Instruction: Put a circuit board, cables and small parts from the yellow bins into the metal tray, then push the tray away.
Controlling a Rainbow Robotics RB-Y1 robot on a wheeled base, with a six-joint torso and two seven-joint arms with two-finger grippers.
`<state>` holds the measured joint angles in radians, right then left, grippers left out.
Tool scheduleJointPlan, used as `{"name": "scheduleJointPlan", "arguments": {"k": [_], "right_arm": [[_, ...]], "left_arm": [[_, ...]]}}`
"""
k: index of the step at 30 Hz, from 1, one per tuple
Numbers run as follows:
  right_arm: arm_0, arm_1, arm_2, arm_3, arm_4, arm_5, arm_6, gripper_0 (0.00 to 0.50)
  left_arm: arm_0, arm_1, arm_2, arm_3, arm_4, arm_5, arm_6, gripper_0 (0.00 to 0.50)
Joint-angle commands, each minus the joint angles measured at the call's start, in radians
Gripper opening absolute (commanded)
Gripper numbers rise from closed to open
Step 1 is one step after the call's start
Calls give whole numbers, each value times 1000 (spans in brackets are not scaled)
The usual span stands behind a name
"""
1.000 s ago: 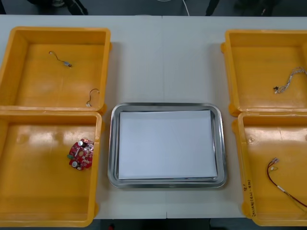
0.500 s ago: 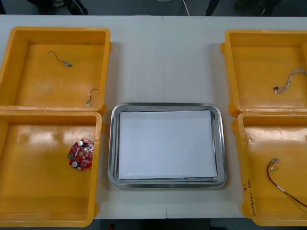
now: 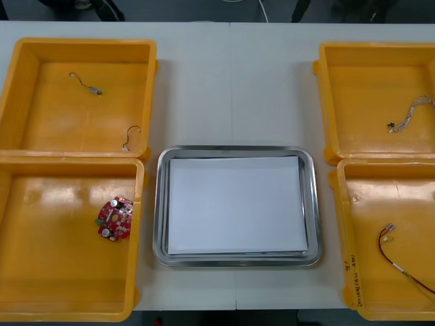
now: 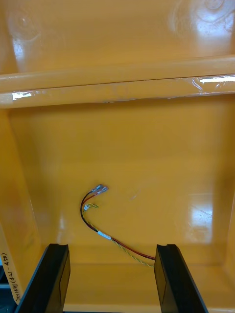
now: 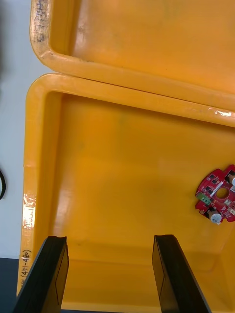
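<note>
The metal tray (image 3: 160, 204) lies at the table's middle, white inside, with nothing on the white. A round red circuit board (image 3: 115, 218) lies in the near left yellow bin (image 3: 41, 299); in the left wrist view the circuit board (image 5: 219, 194) sits beyond and to the side of my open left gripper (image 5: 109, 274). A red and yellow cable (image 3: 397, 256) lies in the near right bin (image 3: 343, 224). My open right gripper (image 4: 111, 276) hovers over that cable (image 4: 105, 227), whose tail runs toward one finger (image 4: 174, 279). Two small metal parts (image 3: 88, 85) (image 3: 131, 136) lie in the far left bin.
A twisted blue and white cable (image 3: 411, 112) lies in the far right bin (image 3: 325, 102). Bare table (image 3: 234, 88) stretches beyond the tray between the far bins. The bin walls (image 4: 117, 88) rise between near and far bins.
</note>
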<state>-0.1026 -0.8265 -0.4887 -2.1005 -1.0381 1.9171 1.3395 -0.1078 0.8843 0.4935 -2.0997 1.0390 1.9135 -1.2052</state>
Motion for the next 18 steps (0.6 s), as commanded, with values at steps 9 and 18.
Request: {"name": "scheduleJointPlan", "arguments": {"k": [9, 18], "right_arm": [[15, -46, -35, -29, -9, 3, -31, 500], [15, -46, -35, -29, -9, 3, -31, 500]], "left_arm": [[21, -12, 30, -30, 8, 6, -104, 500], [21, -12, 30, -30, 8, 6, -104, 500]]}}
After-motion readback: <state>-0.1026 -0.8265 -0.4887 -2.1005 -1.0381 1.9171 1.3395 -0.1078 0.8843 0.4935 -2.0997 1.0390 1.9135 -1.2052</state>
